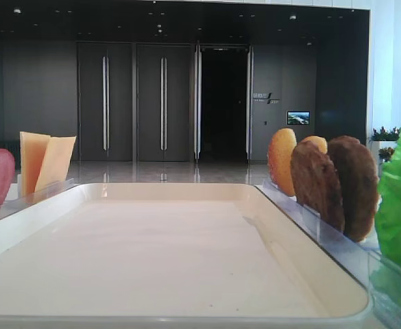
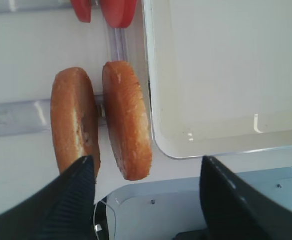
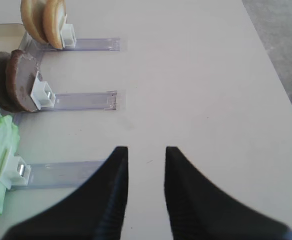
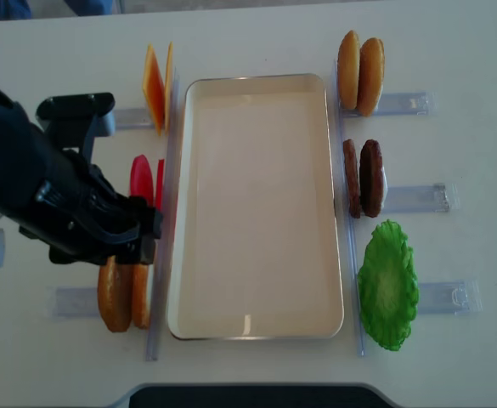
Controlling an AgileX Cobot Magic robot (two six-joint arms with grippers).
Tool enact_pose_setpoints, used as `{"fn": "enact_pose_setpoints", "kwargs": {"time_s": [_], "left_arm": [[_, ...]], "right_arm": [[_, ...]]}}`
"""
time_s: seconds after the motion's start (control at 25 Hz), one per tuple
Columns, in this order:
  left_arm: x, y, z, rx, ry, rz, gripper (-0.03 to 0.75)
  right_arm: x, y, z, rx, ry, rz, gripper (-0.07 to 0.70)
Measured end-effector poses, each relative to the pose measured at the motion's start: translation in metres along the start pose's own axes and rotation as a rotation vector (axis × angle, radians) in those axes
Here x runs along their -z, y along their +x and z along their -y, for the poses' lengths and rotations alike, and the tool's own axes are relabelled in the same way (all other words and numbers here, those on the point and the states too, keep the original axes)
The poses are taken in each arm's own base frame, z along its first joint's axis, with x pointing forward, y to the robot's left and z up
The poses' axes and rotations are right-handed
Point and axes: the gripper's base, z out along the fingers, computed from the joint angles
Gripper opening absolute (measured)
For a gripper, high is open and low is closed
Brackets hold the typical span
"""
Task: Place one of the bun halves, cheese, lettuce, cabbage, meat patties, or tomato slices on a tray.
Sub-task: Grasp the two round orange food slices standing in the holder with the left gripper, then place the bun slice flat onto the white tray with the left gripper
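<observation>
Our left end effector [image 2: 146,175] hangs with jaws apart over two golden-brown bun halves [image 2: 127,125] standing on edge beside the cream tray [image 2: 225,75]; our right end effector [image 3: 146,152] is apart too.

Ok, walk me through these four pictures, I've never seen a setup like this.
It is a two-armed robot at a white table. One picture looks down from overhead, one sits low at the tray's edge, and two ride on the wrists. The tray is bare. Around it, standing in clear holders: cheese, tomato slices, bun halves, meat patties and lettuce. The left gripper hangs open over the near-left buns, holding nothing. The right gripper waits open over bare table.
</observation>
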Motion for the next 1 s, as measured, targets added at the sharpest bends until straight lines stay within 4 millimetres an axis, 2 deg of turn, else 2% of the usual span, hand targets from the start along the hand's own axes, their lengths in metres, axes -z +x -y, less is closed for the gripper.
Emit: {"fn": "enact_pose_setpoints", "kwargs": {"time_s": [0.84,1.0], "left_arm": [[-0.079,-0.018,0.012,-0.043,-0.146,-0.214,0.501],[-0.085,-0.018,0.013,-0.049,-0.155,-0.229,0.501]], "right_arm": [[0.000,0.000,0.000,0.000,0.000,0.000,0.209],[0.000,0.000,0.000,0.000,0.000,0.000,0.209]]}}
